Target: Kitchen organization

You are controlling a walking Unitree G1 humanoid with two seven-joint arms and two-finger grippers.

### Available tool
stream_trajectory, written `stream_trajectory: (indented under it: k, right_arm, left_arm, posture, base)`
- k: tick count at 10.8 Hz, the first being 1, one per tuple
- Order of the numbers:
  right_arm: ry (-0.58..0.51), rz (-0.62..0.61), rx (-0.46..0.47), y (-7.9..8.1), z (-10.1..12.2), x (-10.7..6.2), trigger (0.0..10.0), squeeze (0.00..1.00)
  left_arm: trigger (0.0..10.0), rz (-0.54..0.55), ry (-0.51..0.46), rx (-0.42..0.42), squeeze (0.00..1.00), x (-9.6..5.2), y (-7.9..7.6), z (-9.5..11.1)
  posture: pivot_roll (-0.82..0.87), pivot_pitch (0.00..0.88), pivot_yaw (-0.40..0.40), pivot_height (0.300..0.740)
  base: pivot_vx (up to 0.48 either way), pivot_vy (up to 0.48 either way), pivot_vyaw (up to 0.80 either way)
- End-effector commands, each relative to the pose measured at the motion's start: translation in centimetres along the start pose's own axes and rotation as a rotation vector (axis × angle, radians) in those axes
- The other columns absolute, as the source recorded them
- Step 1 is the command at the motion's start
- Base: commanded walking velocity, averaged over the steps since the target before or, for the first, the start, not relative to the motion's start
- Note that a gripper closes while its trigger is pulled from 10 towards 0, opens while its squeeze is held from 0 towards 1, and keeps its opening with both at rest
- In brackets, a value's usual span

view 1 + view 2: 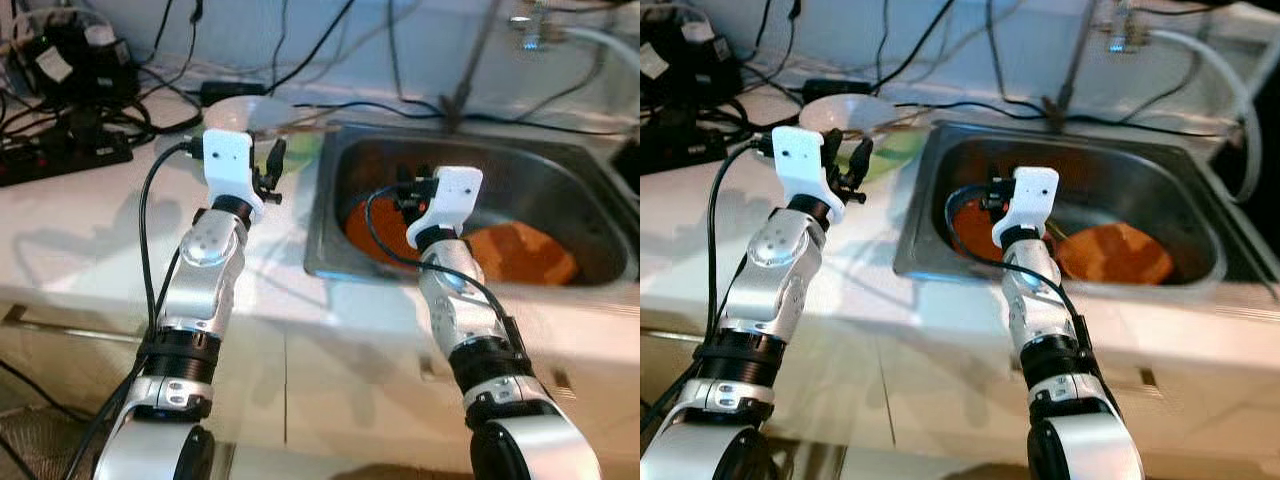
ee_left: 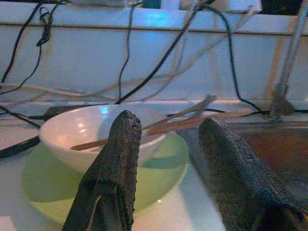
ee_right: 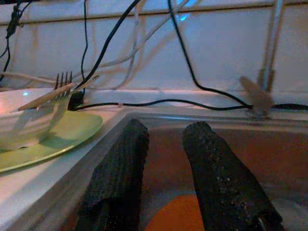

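Observation:
A white bowl (image 2: 72,134) sits on a light green plate (image 2: 166,173) on the counter, just left of the steel sink (image 1: 560,190). A wooden-handled fork (image 3: 57,87) and sticks lie across the bowl. My left gripper (image 2: 168,144) is open, held just short of the bowl and plate with nothing between its fingers. My right gripper (image 3: 166,139) is open with a narrower gap, hovering over the sink's left part above an orange plate (image 1: 372,232). A second orange plate (image 1: 525,255) lies to the right in the sink.
A black power strip (image 1: 60,160) and tangled cables (image 1: 150,95) crowd the counter's back left. A faucet and hose (image 1: 1160,40) stand behind the sink. More cables run along the white wall. The white counter front edge lies below my arms.

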State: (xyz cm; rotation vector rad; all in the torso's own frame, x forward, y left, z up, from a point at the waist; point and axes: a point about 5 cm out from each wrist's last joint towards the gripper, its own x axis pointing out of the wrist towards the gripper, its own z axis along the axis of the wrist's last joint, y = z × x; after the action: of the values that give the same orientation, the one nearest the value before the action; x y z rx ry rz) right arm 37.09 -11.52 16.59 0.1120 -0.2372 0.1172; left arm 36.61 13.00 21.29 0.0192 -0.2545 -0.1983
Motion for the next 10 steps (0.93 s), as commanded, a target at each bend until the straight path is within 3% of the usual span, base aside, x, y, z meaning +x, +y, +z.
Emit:
stream_trajectory:
  k: [1,8,10]
  right_arm:
    - [-0.012,-0.008,0.0,-0.16,0.32,0.11,10.0,0.0]
    - [-0.011,-0.006,0.0,-0.17,0.31,0.1,10.0,0.0]
    - [-0.007,-0.003,0.001,-0.04,0.21,0.08,10.0,0.0]
  left_arm:
    - [10.0,0.006,-0.021,0.011,0.0,0.01,-0.04,0.39]
    - [10.0,0.0,-0.036,0.021,0.0,-0.02,-0.21,0.75]
    - [10.0,-0.008,-0.045,0.02,0.0,-0.12,-0.37,0.87]
  posture:
    - [0.22,0.023,-0.048,0.74]
    - [0.23,0.027,-0.051,0.74]
    - [0.23,0.027,-0.051,0.74]
  base:
    - [0.386,0.0,0.0]
    - [0.393,0.0,0.0]
    - [0.0,0.0,0.0]
